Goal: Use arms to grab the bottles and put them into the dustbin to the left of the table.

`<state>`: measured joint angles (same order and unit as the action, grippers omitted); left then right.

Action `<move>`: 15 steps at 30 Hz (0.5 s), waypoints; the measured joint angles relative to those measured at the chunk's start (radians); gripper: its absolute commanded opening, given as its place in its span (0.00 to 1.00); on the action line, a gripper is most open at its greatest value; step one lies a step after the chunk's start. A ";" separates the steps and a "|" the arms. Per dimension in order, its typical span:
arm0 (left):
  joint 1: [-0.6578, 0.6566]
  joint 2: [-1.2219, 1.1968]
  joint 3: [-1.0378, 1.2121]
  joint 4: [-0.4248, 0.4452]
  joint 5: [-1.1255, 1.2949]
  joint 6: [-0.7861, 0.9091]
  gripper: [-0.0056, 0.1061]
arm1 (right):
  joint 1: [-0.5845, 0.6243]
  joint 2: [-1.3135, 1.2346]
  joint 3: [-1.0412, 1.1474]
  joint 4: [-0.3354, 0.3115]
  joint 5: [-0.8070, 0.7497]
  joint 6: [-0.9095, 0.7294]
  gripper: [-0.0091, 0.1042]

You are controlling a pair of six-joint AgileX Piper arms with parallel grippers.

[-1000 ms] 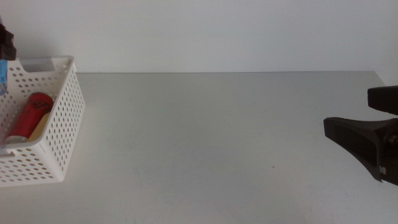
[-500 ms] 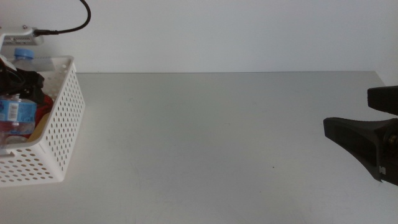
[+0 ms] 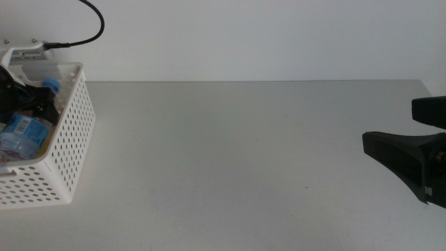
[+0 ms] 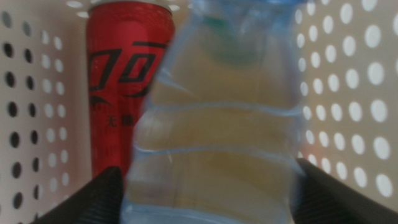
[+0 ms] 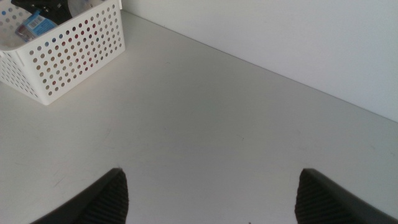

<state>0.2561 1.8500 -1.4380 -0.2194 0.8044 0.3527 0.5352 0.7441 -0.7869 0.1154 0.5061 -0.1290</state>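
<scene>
The white perforated dustbin [image 3: 70, 139] stands at the table's left end. My left gripper [image 3: 17, 94] is down inside it, opening around the clear water bottle [image 3: 24, 132], which lies tilted with its blue cap [image 3: 50, 85] toward the back. In the left wrist view the bottle [image 4: 211, 143] fills the gap between the jaws of the left gripper [image 4: 208, 186]. The red soda can [image 4: 124, 81] lies behind it in the bin. A yellow tint shows through the bottle; the juice bottle itself is hidden. My right gripper [image 3: 388, 124] waits open and empty at the table's right edge.
The light-grey table [image 3: 237, 153] stretches between the bin and the right gripper, with a white wall behind its back edge. The right wrist view shows the bin [image 5: 68, 50] far off across the bare tabletop [image 5: 211, 124]. A black cable [image 3: 94, 21] arcs above the bin.
My left gripper has come down into the bin with the water bottle, which now lies lower and more tilted, covering the red can. The right arm has not moved.
</scene>
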 measured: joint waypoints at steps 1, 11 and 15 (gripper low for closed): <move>0.000 0.000 0.000 -0.004 0.005 0.000 0.89 | 0.000 0.000 0.000 0.000 0.000 0.000 0.83; 0.001 -0.069 0.000 -0.007 0.049 0.000 0.89 | 0.000 0.000 0.000 0.000 0.000 0.000 0.83; 0.000 -0.131 0.000 -0.020 0.094 0.000 0.89 | 0.000 0.000 0.000 0.000 0.000 0.000 0.83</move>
<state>0.2565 1.7191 -1.4380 -0.2397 0.8982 0.3525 0.5352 0.7441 -0.7869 0.1154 0.5061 -0.1293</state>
